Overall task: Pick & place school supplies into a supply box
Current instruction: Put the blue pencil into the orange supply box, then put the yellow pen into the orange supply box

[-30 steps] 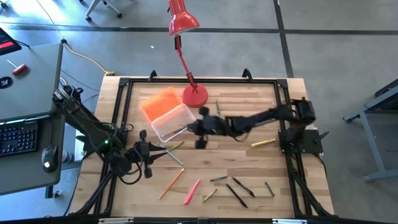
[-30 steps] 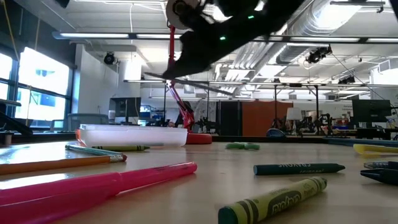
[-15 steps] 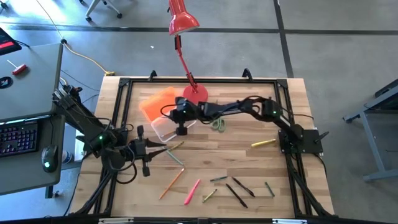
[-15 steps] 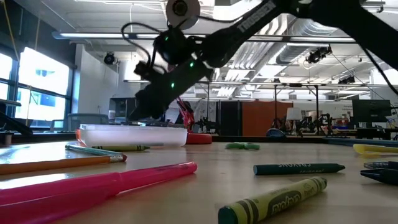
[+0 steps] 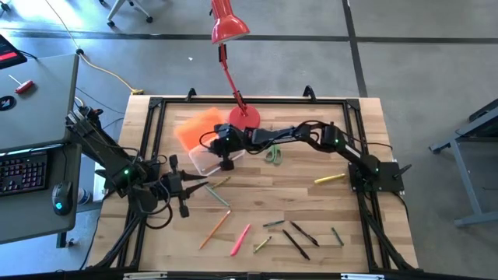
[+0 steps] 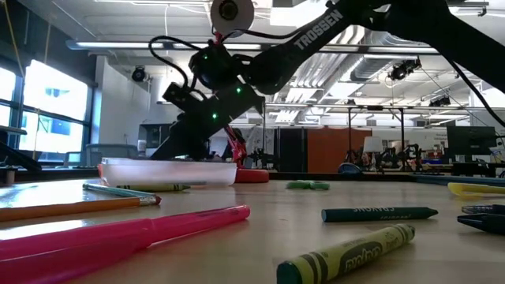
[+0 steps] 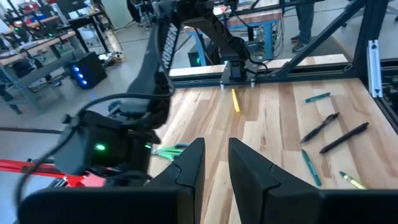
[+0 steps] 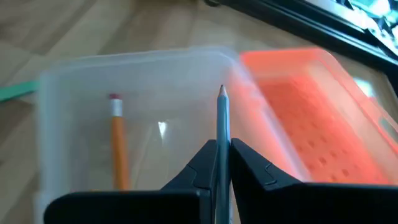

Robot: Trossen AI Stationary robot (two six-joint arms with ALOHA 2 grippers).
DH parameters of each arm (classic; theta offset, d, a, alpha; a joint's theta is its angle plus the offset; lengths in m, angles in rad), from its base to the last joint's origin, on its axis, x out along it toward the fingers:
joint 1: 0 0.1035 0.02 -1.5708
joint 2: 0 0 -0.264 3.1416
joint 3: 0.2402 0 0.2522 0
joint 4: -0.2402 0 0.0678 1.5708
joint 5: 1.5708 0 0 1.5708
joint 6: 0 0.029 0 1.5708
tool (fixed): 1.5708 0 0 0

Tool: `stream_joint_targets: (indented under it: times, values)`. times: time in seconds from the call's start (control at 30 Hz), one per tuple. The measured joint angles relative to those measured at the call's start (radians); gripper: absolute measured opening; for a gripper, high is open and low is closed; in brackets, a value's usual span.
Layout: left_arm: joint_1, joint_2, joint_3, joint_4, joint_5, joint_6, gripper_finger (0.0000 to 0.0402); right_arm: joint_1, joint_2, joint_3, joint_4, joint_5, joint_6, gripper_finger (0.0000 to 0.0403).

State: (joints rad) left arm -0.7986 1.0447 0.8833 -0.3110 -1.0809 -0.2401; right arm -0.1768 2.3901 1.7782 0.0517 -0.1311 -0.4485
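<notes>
Directly over the clear rectangular plastic supply box [image 8: 134, 118], the right gripper [image 8: 222, 163] hangs with its fingers narrow, pinching a grey pencil [image 8: 222, 124] that points tip-first at the box. An orange pencil [image 8: 117, 146] lies inside. The orange dotted lid [image 8: 311, 112] sits just beside. Left gripper [image 7: 214, 171] waits near the table's left edge, fingers slightly apart, empty.
</notes>
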Motion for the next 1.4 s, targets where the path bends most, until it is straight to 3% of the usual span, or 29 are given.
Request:
stream_joint_targets:
  times: [0.23, 0.47, 0.67, 0.93, 1.13, 1.4]
  values:
    - [0.000, 0.000, 0.000, 0.001, -0.011, 0.000, 0.0101, 0.038, 0.000, 0.001, 0.036, 0.050, -0.068, 0.0028]
    - [0.000, 0.000, 0.000, 0.001, -0.012, 0.000, 0.0101, 0.059, -0.015, 0.001, -0.010, 0.334, -0.099, 0.0057]
    - [0.000, 0.000, 0.000, -0.005, -0.014, 0.000, 0.0101, 0.121, -0.122, 0.001, -0.272, 0.467, -0.103, 0.0075]
    - [0.000, 0.000, 0.000, -0.006, -0.032, -0.001, 0.0101, 0.180, -0.332, -0.023, -0.749, 0.473, 0.101, 0.0076]
    - [0.000, 0.000, 0.001, -0.013, -0.053, -0.001, 0.0101, 0.223, -0.600, -0.283, -0.904, 0.521, 0.314, 0.0076]
    - [0.000, 0.000, 0.001, -0.029, -0.077, -0.001, 0.0101, 0.395, -1.095, -0.838, -0.835, 0.537, 0.642, 0.0080]
